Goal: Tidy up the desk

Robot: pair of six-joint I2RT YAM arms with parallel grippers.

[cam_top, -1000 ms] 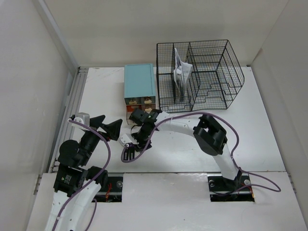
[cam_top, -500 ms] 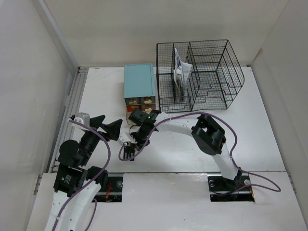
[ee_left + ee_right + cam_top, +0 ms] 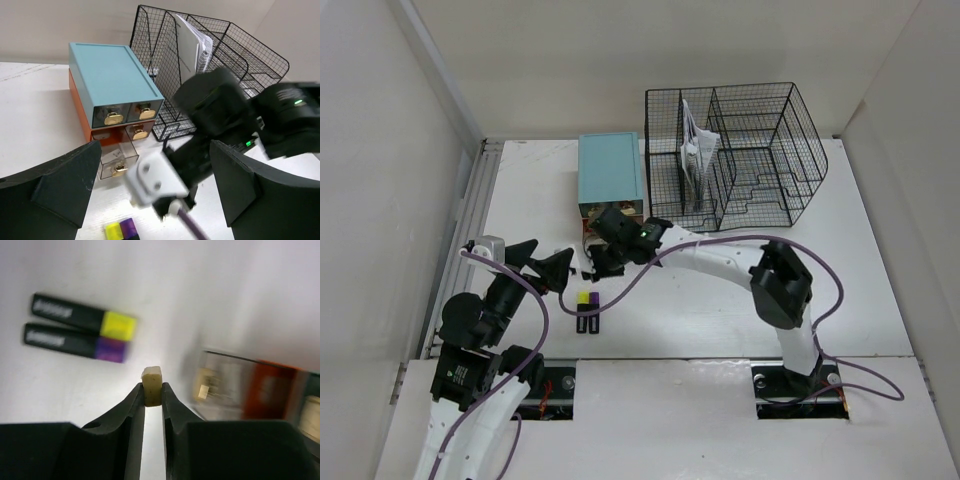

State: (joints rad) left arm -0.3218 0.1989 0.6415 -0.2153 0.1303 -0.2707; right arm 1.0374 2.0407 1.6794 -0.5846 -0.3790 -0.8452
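right gripper (image 3: 152, 391) shifted from markers (image 3: 80, 327) toward drawers (image 3: 611, 182) | pinching beige block (image 3: 151, 376) | left gripper (image 3: 542, 261) spread

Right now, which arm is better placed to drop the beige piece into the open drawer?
Right. The right gripper pinches the beige piece close to the open drawer; the left gripper is open, empty and farther off.

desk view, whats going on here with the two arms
The right gripper is pinching a small tan block above the desk, close to the pulled-out clear drawer of the teal-topped drawer box. Two markers, yellow and purple capped, lie side by side nearby. The left gripper hovers open, holding nothing.
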